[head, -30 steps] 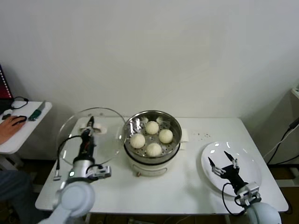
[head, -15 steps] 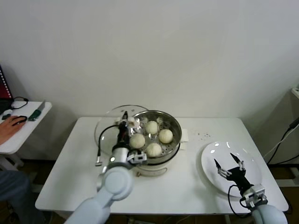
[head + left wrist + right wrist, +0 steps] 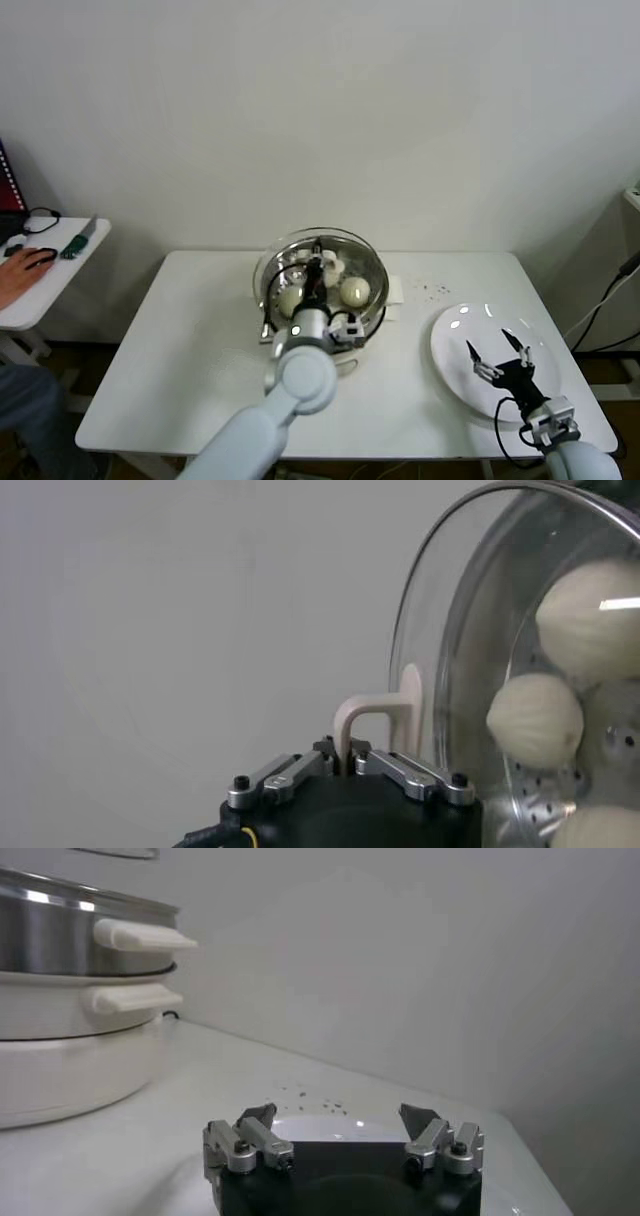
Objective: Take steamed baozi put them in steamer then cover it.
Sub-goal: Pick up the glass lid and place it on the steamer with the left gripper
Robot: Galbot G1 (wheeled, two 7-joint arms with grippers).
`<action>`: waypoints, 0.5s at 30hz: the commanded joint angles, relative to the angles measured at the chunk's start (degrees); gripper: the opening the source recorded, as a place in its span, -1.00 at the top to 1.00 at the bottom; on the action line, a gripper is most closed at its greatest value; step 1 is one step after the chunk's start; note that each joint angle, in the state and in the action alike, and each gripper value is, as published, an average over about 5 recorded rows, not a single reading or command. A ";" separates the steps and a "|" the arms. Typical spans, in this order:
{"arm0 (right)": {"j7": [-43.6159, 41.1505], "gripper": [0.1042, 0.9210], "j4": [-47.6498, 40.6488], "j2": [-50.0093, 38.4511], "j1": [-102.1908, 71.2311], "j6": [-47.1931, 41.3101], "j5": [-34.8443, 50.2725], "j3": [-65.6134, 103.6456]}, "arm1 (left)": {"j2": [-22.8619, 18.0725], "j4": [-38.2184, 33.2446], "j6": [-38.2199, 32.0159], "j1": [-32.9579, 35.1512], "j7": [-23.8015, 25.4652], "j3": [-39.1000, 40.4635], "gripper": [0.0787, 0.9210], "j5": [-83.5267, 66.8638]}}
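The steel steamer [image 3: 377, 300] stands on its white pot base mid-table. Baozi lie inside it, and two show plainly in the head view [image 3: 354, 291] [image 3: 290, 298]. My left gripper [image 3: 318, 258] is shut on the cream-white bar handle [image 3: 375, 708] of the clear glass cover [image 3: 352, 249] and holds it over the steamer. I cannot tell whether the cover rests on the rim. The left wrist view shows my left gripper [image 3: 347, 752], the glass [image 3: 450, 620] and baozi [image 3: 535, 720] behind it. My right gripper [image 3: 495, 355] [image 3: 340, 1120] is open and empty over the white plate.
The flat white plate [image 3: 458, 330] lies at the table's right end, with dark crumbs [image 3: 435, 290] behind it. The right wrist view shows the steamer's side handle [image 3: 140, 936] and the pot base [image 3: 70, 1068]. A side table with a person's hand [image 3: 25, 268] stands far left.
My left arm has carried the cover rightward from the table's left side to over the steamer. My right gripper has drawn back slightly over the plate.
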 commanded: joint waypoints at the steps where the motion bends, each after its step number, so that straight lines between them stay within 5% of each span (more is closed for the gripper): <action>1: 0.00 -0.76 -0.33 0.78 0.18 0.15 -0.48 0.34 | -2.64 5.15 2.80 -2.26 1.01 2.13 0.83 0.75; 15: 0.05 -0.76 -0.92 1.71 0.68 0.38 -1.24 -0.02 | -2.51 7.81 2.80 -2.81 -1.68 2.31 0.83 -0.52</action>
